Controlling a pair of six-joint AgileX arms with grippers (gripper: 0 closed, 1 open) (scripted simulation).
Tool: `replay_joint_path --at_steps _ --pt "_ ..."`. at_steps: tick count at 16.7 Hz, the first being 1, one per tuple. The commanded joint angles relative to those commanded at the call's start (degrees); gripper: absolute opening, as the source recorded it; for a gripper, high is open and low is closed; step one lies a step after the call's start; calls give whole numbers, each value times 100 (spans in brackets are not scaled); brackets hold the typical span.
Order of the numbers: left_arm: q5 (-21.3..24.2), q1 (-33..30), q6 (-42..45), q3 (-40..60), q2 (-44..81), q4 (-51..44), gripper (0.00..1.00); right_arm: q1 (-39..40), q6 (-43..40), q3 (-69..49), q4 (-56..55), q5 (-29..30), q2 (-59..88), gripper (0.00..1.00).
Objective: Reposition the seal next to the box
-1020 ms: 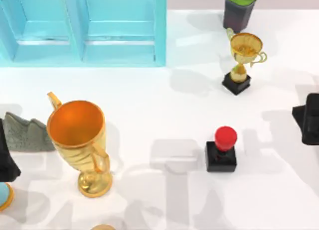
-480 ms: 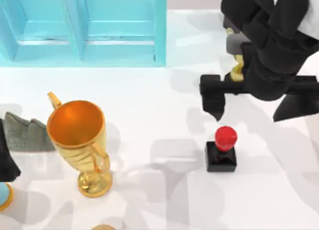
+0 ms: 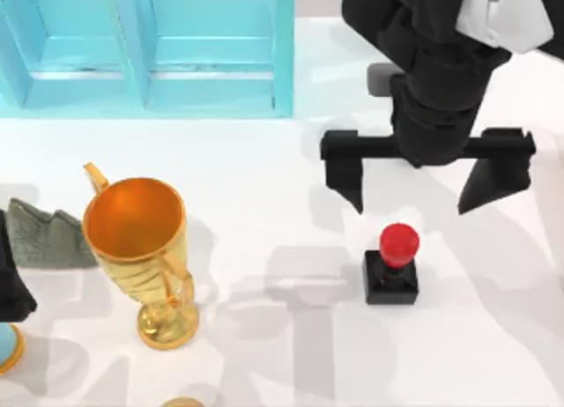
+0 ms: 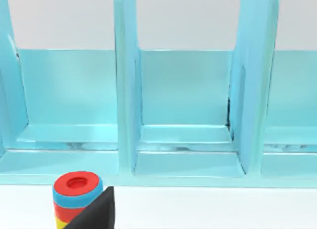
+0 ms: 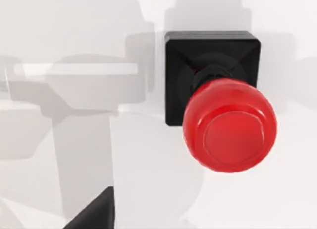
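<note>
The seal [image 3: 395, 259], a glossy red knob on a black square base, stands upright on the white table right of centre. My right gripper [image 3: 411, 198] hangs open just behind it, with its two black fingers spread wider than the seal and touching nothing. In the right wrist view the seal [image 5: 225, 121] lies directly below, and one dark fingertip [image 5: 94, 215] shows at the frame's edge. The light blue box [image 3: 150, 59] with open compartments stands at the back left; the left wrist view faces the box [image 4: 183, 115]. My left arm [image 3: 9, 284] is parked at the left edge.
A large gold trophy [image 3: 141, 248] stands at the front left, with a grey jagged object [image 3: 44, 235] beside it. A stack of coloured rings [image 4: 77, 194] sits in front of the box near the left arm. White tabletop lies open between the seal and the box.
My right arm has swung in from the right edge and shifted left, bringing the open gripper to just behind the seal. It now covers the small trophy. The seal has not moved.
</note>
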State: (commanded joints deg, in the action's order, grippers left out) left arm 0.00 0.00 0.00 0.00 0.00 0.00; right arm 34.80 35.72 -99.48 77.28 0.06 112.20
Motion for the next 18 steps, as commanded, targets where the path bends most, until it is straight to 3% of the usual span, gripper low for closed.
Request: replay_joint_path --at_steps 5,12,17,18 --pt "0 0 0 0 0 0 100 -18 -15 233 -238 1 27 100" --pt "0 0 0 0 0 0 100 12 17 1608 -1978 2 337 100" --pt "0 0 0 0 0 0 100 18 23 1766 -2145 2 379 100" --pt "0 0 0 0 0 0 100 18 23 1766 -2145 2 379 92"
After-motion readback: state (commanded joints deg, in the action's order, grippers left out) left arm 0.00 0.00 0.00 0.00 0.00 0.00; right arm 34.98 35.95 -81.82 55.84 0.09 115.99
